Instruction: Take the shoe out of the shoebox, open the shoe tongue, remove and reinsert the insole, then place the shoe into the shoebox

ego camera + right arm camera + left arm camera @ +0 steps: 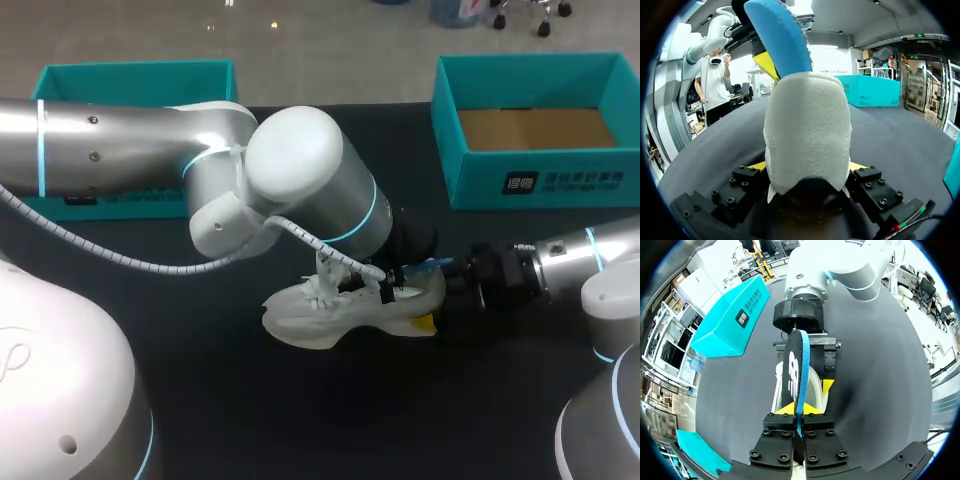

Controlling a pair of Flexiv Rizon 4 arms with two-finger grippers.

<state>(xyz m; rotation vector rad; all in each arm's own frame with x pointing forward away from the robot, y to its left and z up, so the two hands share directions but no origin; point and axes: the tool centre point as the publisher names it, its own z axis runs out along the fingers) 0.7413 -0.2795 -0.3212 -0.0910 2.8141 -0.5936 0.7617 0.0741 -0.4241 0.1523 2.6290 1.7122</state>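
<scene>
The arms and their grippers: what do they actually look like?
The left arm and right arm are silvery tubes with rounded white joints and thin cyan rings. A white spiral-wrapped cable trails from the left one. The left gripper and right gripper are black bolted blocks, each with two yellow-tipped fingers.

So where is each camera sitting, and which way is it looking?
Head view: high behind the robot, looking down on the table; left arm and right arm both show, meeting at the white shoe.
Left wrist view: on the left wrist, looking along its jaws, shut on the blue insole, toward the right arm.
Right wrist view: on the right wrist, looking along its jaws, shut on the shoe's heel.
Both wrist views share the shoe and insole.
</scene>
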